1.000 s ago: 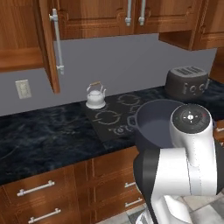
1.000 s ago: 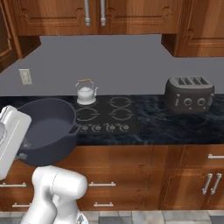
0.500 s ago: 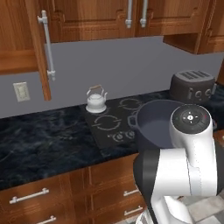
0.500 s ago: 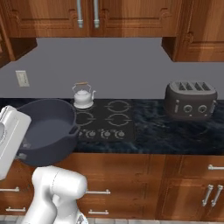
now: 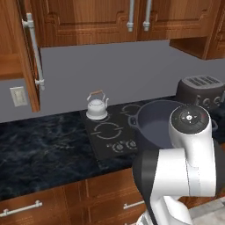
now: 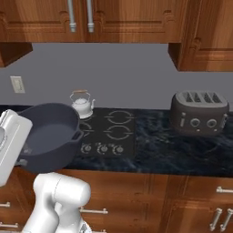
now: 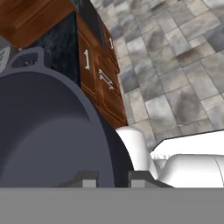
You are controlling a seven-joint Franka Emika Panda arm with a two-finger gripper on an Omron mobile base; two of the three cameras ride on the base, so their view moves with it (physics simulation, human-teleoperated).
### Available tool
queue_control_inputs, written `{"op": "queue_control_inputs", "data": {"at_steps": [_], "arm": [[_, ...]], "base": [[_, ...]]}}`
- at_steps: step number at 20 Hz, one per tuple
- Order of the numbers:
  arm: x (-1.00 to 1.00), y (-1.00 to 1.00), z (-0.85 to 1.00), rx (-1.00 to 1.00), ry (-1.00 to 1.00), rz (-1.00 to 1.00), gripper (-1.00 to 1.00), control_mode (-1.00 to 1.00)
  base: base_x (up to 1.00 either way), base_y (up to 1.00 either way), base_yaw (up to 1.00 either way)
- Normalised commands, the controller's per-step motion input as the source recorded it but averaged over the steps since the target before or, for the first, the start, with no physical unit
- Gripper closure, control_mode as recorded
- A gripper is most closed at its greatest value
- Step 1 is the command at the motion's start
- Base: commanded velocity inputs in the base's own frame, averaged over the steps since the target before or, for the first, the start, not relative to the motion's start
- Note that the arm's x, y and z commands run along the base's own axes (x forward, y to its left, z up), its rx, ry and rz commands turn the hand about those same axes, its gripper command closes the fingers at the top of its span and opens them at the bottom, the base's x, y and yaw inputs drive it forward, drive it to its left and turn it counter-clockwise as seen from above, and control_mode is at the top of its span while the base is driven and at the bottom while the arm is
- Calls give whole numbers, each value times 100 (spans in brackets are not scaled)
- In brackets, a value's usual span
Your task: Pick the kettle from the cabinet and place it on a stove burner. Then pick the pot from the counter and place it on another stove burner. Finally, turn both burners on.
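Hand view: pot [image 7: 52,135] between jaws.

One kettle [image 5: 96,106], one pot [image 6: 48,134], one toaster [image 6: 199,111], four burners [image 6: 119,132].

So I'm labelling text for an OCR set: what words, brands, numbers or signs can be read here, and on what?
None can be read.
Toaster: round dials, no legible marks.
Cooktop: white burner rings and knobs, no lettering.
Kettle and pot: plain.
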Motion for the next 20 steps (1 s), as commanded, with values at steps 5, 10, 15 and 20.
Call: {"op": "queue_control_inputs", "data": {"at_steps": [5, 10, 15, 20], "arm": [[0, 0, 0, 0, 0, 0, 100, 100], [0, 0, 0, 0, 0, 0, 100, 100], [0, 0, 0, 0, 0, 0, 100, 100], [0, 0, 0, 0, 0, 0, 100, 100]], "base": [[28, -42, 10], [46, -13, 14], [43, -5, 18], [22, -11, 18]]}}
